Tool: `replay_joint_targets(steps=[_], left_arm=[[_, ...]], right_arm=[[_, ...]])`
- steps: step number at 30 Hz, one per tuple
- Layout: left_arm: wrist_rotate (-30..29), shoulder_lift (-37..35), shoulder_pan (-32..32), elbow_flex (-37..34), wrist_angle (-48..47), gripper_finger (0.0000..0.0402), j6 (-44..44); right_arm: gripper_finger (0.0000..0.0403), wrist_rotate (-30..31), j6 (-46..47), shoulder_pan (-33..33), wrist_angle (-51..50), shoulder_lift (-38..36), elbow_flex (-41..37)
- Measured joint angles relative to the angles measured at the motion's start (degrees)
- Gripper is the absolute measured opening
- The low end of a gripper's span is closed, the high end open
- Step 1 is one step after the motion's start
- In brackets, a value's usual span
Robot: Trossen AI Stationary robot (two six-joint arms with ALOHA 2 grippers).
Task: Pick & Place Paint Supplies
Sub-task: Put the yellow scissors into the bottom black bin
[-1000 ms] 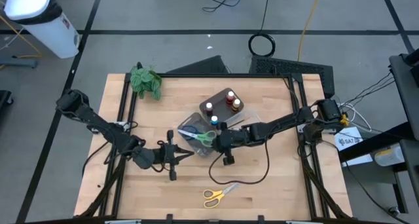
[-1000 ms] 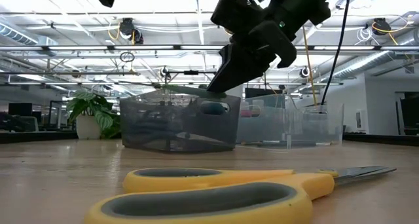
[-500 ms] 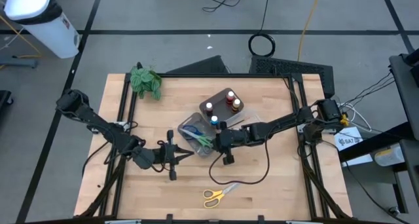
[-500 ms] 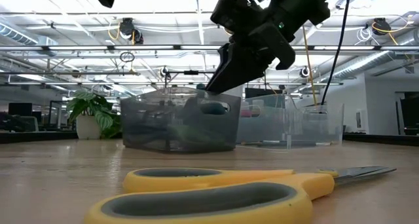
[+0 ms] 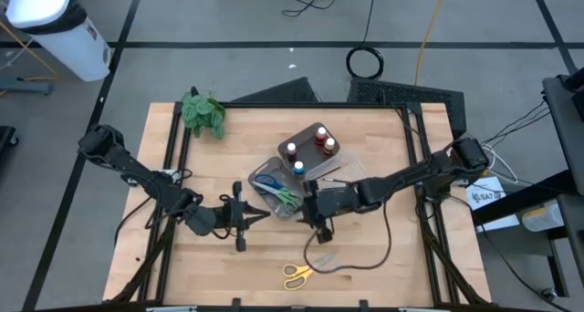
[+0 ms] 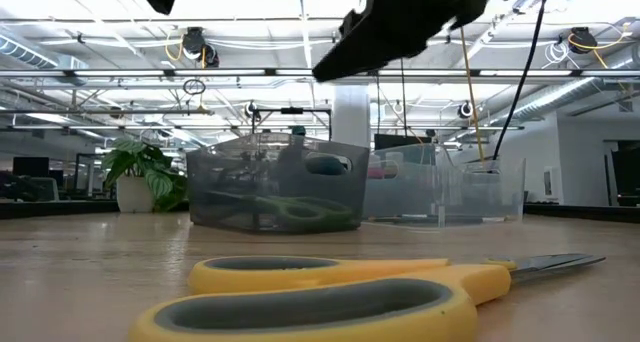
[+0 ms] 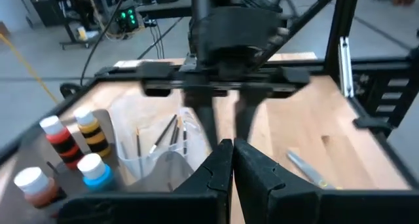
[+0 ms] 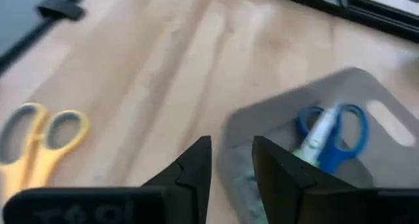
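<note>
A grey tray [image 5: 258,171] at the table's middle holds the blue scissors [image 5: 267,181] and the green scissors [image 5: 286,197], both lying flat inside. My right gripper [image 5: 305,205] hovers open just above the tray's near right corner, with nothing between its fingers [image 8: 198,164]. My left gripper [image 5: 263,213] waits shut to the left of it, near the tray's near side. The yellow scissors [image 5: 297,274] lie flat near the table's front edge. Paint bottles [image 5: 310,143] stand behind the tray. Thin brushes [image 7: 163,135] lie in a clear tray [image 5: 333,169].
A green plant [image 5: 203,113] stands at the far left corner. My right arm's black cable loops in the air above the table near the yellow scissors [image 6: 330,292]. Bare wood lies to the left and right of the trays.
My right gripper has opened and let go of the green scissors, which now lie in the grey tray beside the blue pair. It has then risen out of the tray and drawn back toward the table's near edge.
</note>
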Motion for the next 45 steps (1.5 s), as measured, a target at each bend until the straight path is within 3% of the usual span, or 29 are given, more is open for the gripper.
replay_joint_targets(steps=[4, 10, 14, 19, 24, 29, 37, 45], left_arm=[[0.97, 0.48, 0.01, 0.03, 0.24, 0.0026, -6.0], [11.34, 6.17, 0.15, 0.09, 4.04, 0.0026, -10.16], [14.85, 11.09, -0.56, 0.09, 9.65, 0.0026, -11.43], [14.83, 17.91, -3.08, 0.49, 17.18, 0.0026, -12.8], [14.89, 25.82, -6.12, 6.6, 16.89, 0.0026, -16.35], [14.93, 33.95, -8.46, 14.14, 16.21, 0.0026, -17.7], [14.82, 44.63, -8.84, 24.11, 8.11, 0.0026, -25.66], [13.97, 47.51, -8.16, 26.56, 4.4, 0.0026, -27.6]], right_arm=[[0.0102, -0.01, 0.01, 3.79, -0.13, -0.46, 0.0], [0.0102, -0.04, 2.49, 8.86, -0.65, -0.48, 0.0], [0.0102, -0.14, 6.35, 11.45, -0.05, -0.48, -1.54], [0.0102, 0.16, 13.03, 14.58, 8.02, -0.44, -7.39], [0.0101, 2.94, 14.21, 19.77, 17.89, -0.44, -15.41], [0.0074, 8.18, 15.41, 23.73, 17.78, -0.08, -19.49], [0.0006, 7.72, 15.59, 22.94, 18.8, 4.73, -20.09], [0.0002, 5.87, 15.91, 21.91, 17.6, 7.39, -19.98]])
